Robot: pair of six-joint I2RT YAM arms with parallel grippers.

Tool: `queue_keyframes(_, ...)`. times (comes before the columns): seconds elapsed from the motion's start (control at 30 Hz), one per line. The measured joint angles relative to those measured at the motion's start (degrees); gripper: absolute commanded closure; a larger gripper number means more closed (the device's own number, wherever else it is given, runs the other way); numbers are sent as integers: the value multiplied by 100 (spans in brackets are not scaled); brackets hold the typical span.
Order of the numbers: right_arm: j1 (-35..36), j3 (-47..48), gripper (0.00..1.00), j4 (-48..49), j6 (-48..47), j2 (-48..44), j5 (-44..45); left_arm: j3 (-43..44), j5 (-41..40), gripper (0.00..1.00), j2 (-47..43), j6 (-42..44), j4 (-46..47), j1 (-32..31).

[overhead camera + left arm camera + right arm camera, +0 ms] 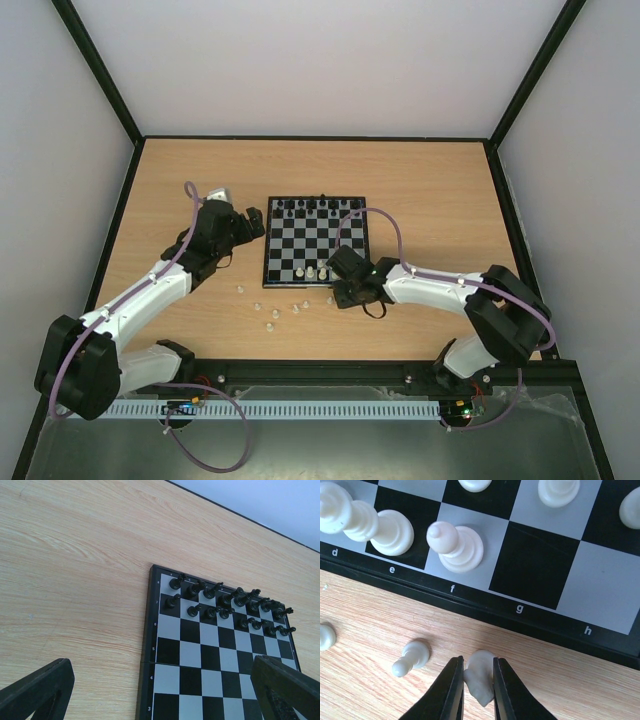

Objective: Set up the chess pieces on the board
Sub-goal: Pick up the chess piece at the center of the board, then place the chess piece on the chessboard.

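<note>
Our right gripper [478, 666] is clenched on an upright white chess piece [481, 687] on the tabletop [580, 690], just beside the board [550, 621] rim under the letter g. Letters d to h run along that rim, and the black g square lies bare. Our left gripper [160, 665] hangs spread wide over the board's left edge.

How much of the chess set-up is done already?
Partly done. The black pieces stand in two rows at the far side of the board, and a few white pieces stand on its near row. Right now the right arm's jaws pinch a white piece standing on the table beside the board. Left to do: the g and h squares are bare, and other loose white pieces wait on the table.
</note>
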Motion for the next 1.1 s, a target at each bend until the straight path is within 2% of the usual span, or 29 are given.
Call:
queue_keyframes(0.23,0,105,85,-129,-4,-125,120,0,2,1,0,0,0,0)
queue_keyframes(0.6,-81,807,85,-411,-175,-181,745,0,15,0,0,0,0,0)
queue_keyframes(1.1,-525,835,85,-407,-417,195,763,0,17,1,0,0,2,0)
